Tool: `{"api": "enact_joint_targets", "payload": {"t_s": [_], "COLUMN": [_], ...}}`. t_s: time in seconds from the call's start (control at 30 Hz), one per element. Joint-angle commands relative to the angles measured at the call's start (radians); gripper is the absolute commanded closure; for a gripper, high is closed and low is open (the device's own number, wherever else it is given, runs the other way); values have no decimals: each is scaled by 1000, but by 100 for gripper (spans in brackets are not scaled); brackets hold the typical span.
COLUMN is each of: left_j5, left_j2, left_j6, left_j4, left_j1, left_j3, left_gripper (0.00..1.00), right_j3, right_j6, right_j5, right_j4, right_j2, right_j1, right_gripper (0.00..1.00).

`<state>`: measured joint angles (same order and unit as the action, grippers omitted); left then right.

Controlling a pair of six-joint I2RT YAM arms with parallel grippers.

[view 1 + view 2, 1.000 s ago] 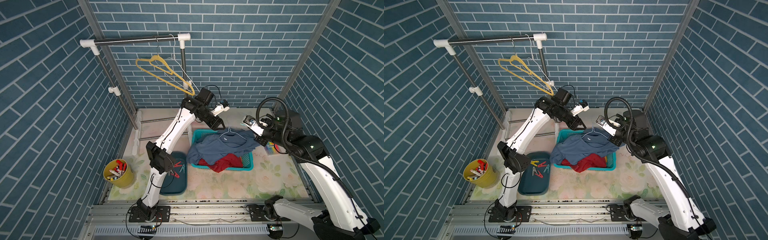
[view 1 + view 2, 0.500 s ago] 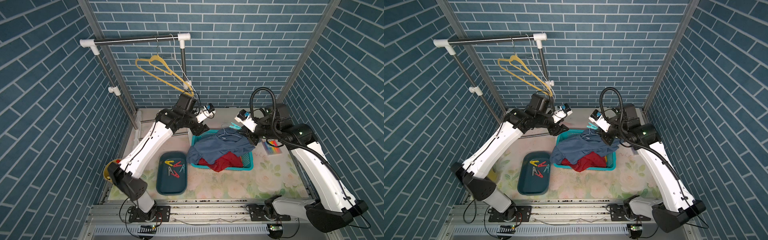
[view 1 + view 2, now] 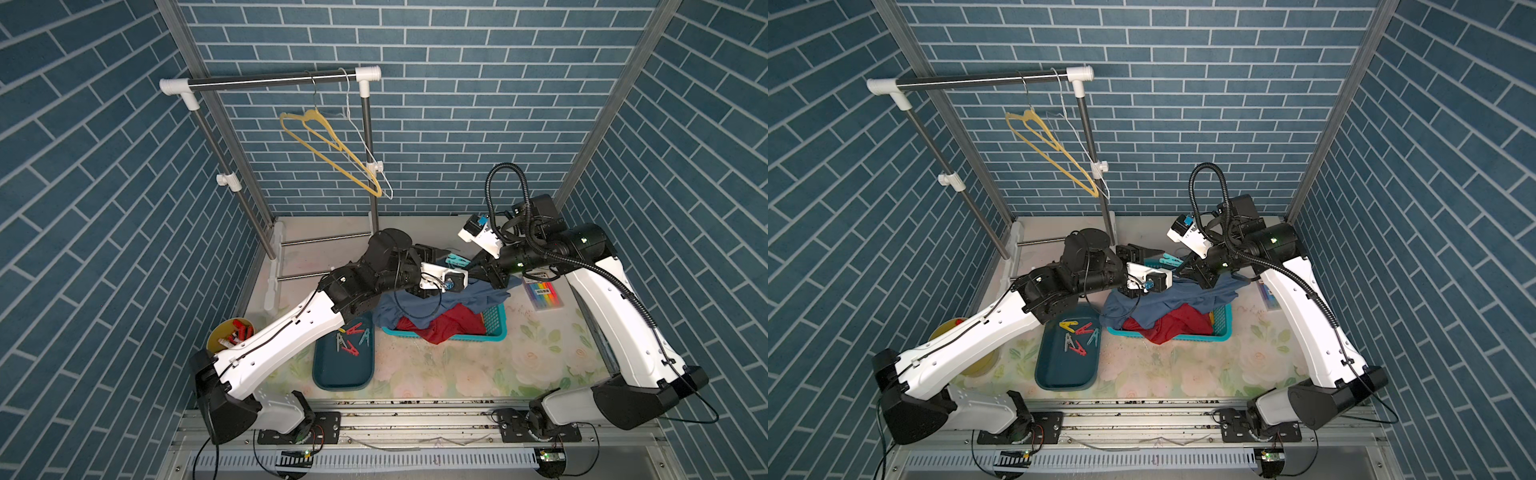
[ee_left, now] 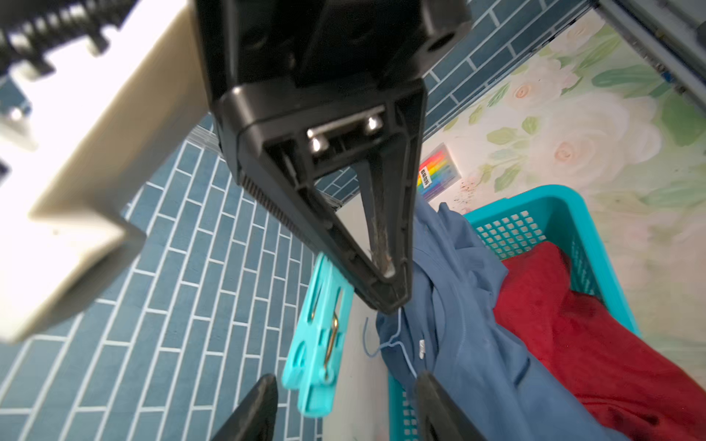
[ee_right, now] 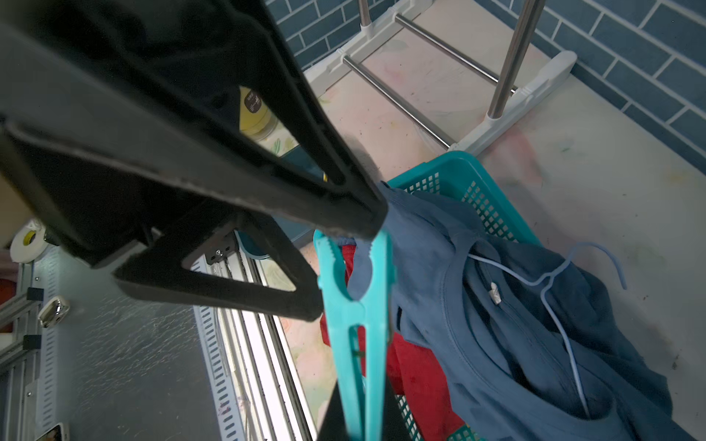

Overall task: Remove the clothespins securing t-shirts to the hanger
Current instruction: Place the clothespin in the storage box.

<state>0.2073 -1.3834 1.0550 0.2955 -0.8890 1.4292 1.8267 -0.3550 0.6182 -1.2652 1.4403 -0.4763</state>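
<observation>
Above the back rim of the basket point(image 3: 496, 330), your right gripper point(image 4: 386, 296) is pinched tight on the handle end of a teal clothespin point(image 5: 357, 324). Its forearm slopes down from a raised elbow. Your left arm point(image 3: 291, 332) stretches low and nearly level to the same spot. The left gripper point(image 4: 344, 385) has its jaws apart on either side of that pin. The blue t-shirt point(image 3: 457, 297) drapes over the basket, partly covering the red t-shirt point(image 3: 449, 328). Five clothespins point(image 3: 1077, 334) lie on the tray point(image 3: 1063, 370) beside the basket.

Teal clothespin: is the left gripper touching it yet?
Cannot tell. Left wrist view: the teal clothespin lies between the open left gripper's fingers, clear of one. Right wrist view: the fingertips overlap it, showing neither contact nor gap.
</observation>
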Motion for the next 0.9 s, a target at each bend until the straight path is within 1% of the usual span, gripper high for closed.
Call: {"api": "enact_joint_targets", "payload": {"t_s": [0.0, 0.13, 0.23, 0.3, 0.47, 0.53, 0.63, 0.7, 0.73, 0.77, 0.83, 0.87], "left_j5": [-47, -48, -47, -55, -85, -98, -115, -123, -127, -135, -154, -163], "left_j2": [-23, -33, -49, -59, -72, -78, -88, -91, -92, -93, -97, -100], "left_j6": [81, 100, 106, 119, 148, 149, 152, 150, 148, 145, 132, 126], "left_j4": [-88, -100, -61, -38, -20, -8, 17, 22, 24, 25, 27, 38], "left_j1": [-6, -22, -27, -29, -42, -43, -43, -43, -43, -43, -44, -43], "left_j3": [-3, -2, 21, 31, 44, 52, 68, 71, 70, 70, 69, 68], "left_gripper": [42, 43, 44, 48, 64, 68, 74, 80, 83, 85, 85, 85], "right_j3": [48, 78, 90, 92, 115, 124, 130, 132, 134, 134, 130, 128], "right_j6": [65, 94, 102, 103, 110, 108, 107, 106, 106, 106, 101, 95], "right_j5": [48, 61, 72, 81, 80, 70, 60, 57, 55, 49, 42, 39], "right_j4": [-108, -132, -137, -133, -135, -134, -128, -124, -122, -120, -112, -105], "right_j2": [39, 75, 92, 97, 122, 126, 124, 122, 120, 118, 114, 109], "right_j1": [4, 4, 4, 4, 4, 4, 4, 4, 3, 4, 4, 4], "right_gripper": [96, 95, 95, 94, 91, 89, 82, 77, 73, 67, 61, 60]}}
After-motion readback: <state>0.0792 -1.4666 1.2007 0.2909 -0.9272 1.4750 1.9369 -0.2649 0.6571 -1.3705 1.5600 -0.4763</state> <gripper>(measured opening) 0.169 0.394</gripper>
